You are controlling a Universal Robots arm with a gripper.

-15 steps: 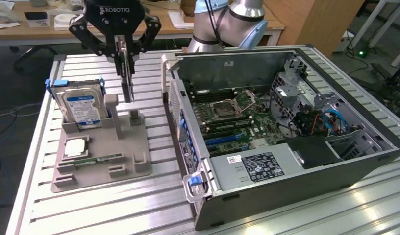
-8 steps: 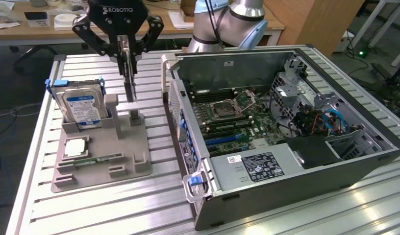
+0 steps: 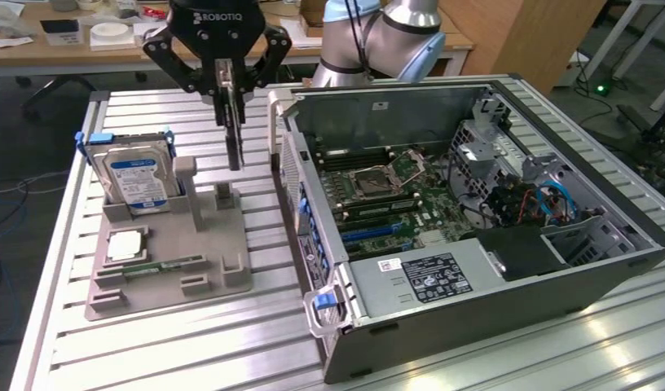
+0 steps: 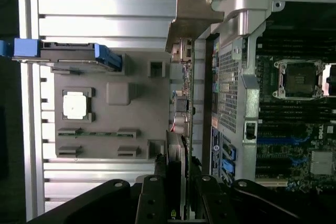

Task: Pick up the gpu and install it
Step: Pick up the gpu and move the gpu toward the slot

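Exterior view: the gripper [image 3: 232,81] is clamped narrow on the gpu [image 3: 235,134]. The card hangs edge-down, clear above the holder [image 3: 218,273] on the worktop [image 3: 180,350], just to the exterior view's left of the open case [image 3: 474,281].

Wrist view: the gpu runs edge-on from the gripper to its bracket [image 4: 197,9], beside the case wall.

The pick-up looks done. Installing calls for aligning the card over a slot on the board [image 4: 294,145].

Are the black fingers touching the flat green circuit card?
Touching: the exterior view shows the fingers pinching the green circuit card, which hangs from them edge-on.
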